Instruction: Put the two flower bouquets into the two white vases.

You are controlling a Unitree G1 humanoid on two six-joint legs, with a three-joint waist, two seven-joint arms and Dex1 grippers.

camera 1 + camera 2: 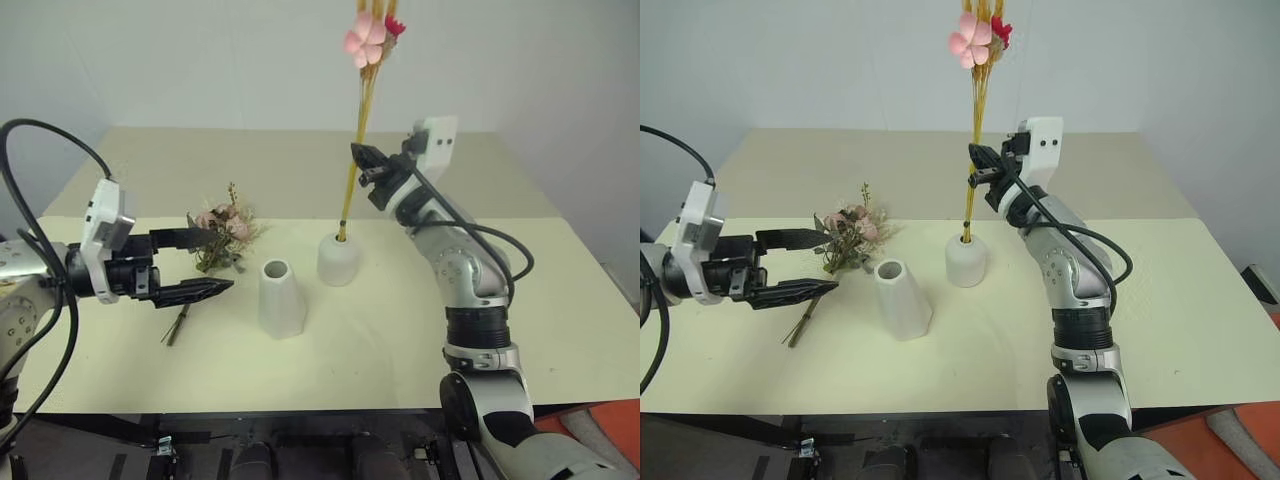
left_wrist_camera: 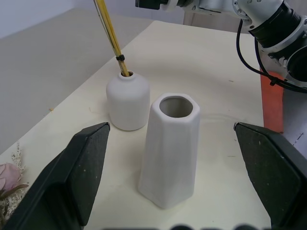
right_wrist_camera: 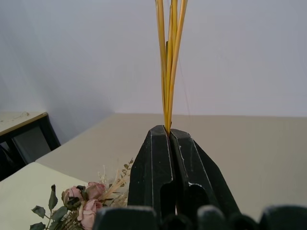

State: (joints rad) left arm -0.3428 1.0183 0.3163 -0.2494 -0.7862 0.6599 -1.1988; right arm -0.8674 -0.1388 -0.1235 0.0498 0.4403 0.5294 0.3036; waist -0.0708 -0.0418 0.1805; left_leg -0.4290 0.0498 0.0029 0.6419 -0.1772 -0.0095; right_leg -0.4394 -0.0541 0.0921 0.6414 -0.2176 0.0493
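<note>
You had bright, even, diffuse light, soft faint shadows beside the tapered vase (image 1: 281,298) and dome vase (image 1: 339,259) on the table (image 1: 560,330), no glare, your left gripper's fingers (image 2: 81,172) blurred up close, backgrounds slightly soft in the wrist views.

The right arm (image 1: 470,290) is showing silver-grey rounded housings joined by black ribbed rings, with a black cable looping along it. The left arm (image 1: 25,290) is wearing the same silver casing, trailing thick black cables. Each wrist is carrying a white boxy block, and each end effector is showing two black tapered fingers (image 2: 72,177).
</note>
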